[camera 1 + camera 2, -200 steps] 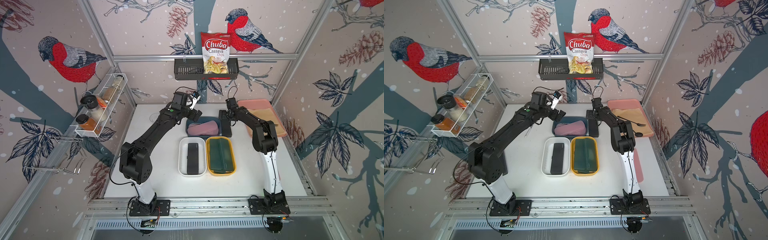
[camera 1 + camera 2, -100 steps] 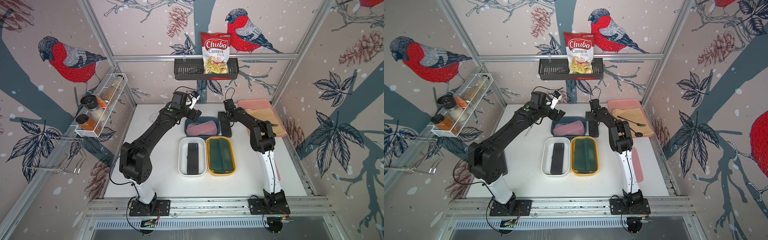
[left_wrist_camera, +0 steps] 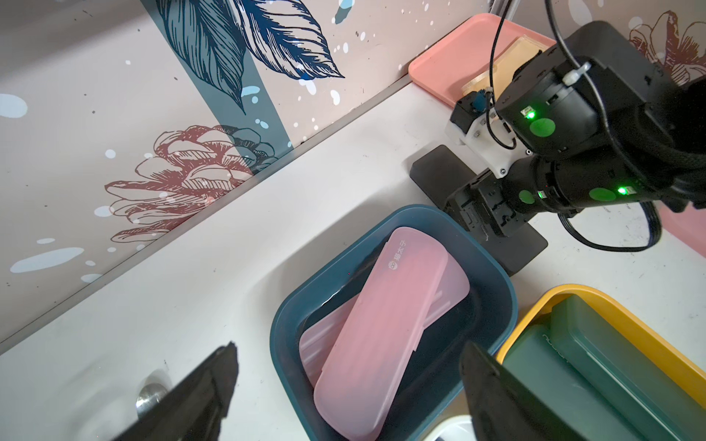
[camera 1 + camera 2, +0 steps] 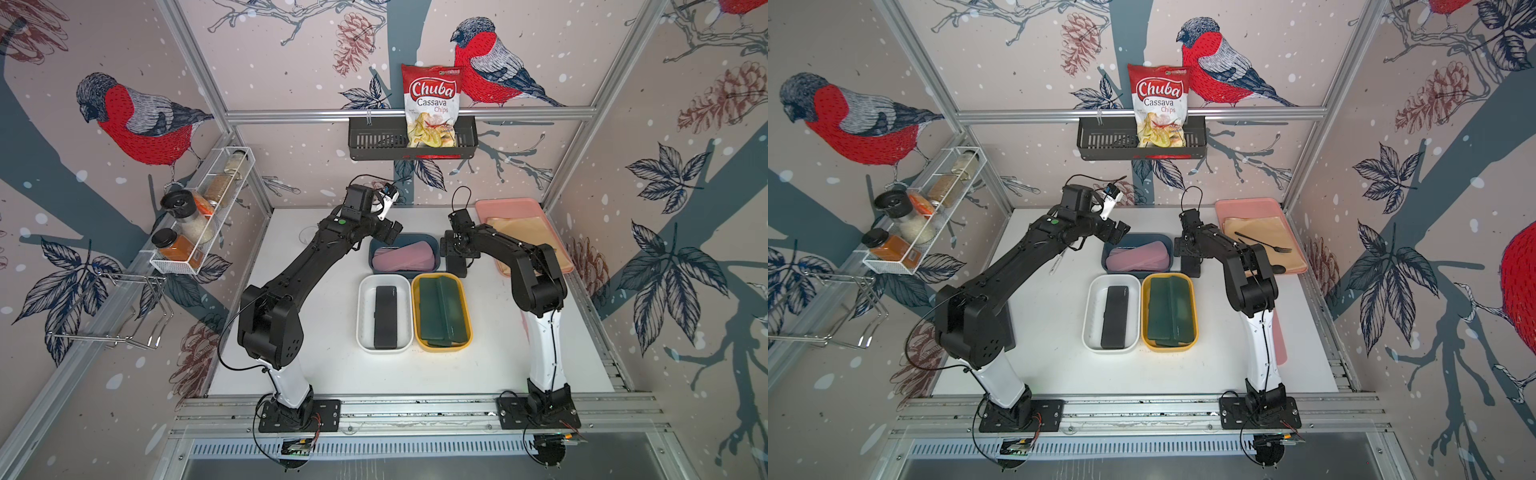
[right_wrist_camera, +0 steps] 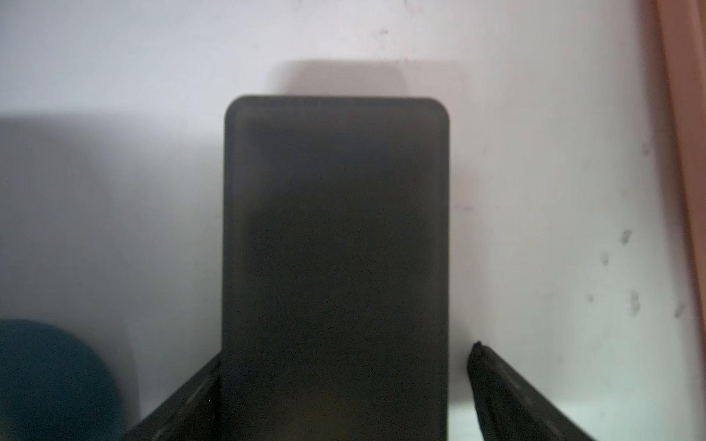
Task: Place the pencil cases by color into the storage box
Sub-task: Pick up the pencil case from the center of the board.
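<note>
A black pencil case (image 4: 458, 269) (image 5: 336, 229) lies flat on the table, right of the blue tub (image 4: 404, 238). My right gripper (image 4: 456, 254) (image 5: 347, 351) straddles it, open: one finger touches its side and a small gap shows at the other finger. The blue tub holds two pink pencil cases (image 3: 382, 324). My left gripper (image 4: 390, 235) (image 3: 348, 347) hangs open and empty over that tub's far left corner. One black case (image 4: 386, 316) lies in the white tub (image 4: 362, 291). Dark green cases (image 4: 442, 309) fill the yellow tub (image 4: 468, 320).
A large pink tray (image 4: 1246, 204) with a tan sheet, a fork (image 4: 1262, 243) and a spoon stands at the back right, close to my right arm. A pink flat piece (image 4: 1281, 336) lies on the table behind that arm's lower link. The back wall is near.
My right gripper's jaws have narrowed round the black case on the table, and that arm has shifted slightly. The left arm has not moved.
</note>
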You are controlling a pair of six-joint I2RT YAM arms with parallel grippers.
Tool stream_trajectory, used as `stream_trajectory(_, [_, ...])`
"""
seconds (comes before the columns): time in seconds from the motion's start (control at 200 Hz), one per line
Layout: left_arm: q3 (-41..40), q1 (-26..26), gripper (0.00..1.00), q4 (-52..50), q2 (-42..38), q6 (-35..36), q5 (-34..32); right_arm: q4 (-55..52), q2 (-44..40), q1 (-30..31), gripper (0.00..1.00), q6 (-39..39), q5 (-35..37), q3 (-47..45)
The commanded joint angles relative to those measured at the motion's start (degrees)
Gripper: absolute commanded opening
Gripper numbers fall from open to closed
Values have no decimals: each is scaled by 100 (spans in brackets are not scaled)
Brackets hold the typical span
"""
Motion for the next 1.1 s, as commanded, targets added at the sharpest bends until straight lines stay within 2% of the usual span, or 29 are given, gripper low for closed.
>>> stream_trajectory(0.0, [-75,9,95,188,-105,-84,21,-180,-124,35,88,111,67,-187])
stream_trajectory(0.145, [-148,10,94,212,-189,-131,-13,-172,-127,20,75,125,127,-177])
stream_trajectory(0.355, [-326,15,94,329,-380,-316,-150,-169,-147,-4,66,101,153,-138])
stream_trajectory(0.625, [-170,14,95,-51,-422,-795,-377,-31,-407,-59,62,-36,196,-283])
stream_trajectory(1.096, [-745,75,94,66,-991,-1325,-540,386,-1476,-154,60,-494,164,-1043])
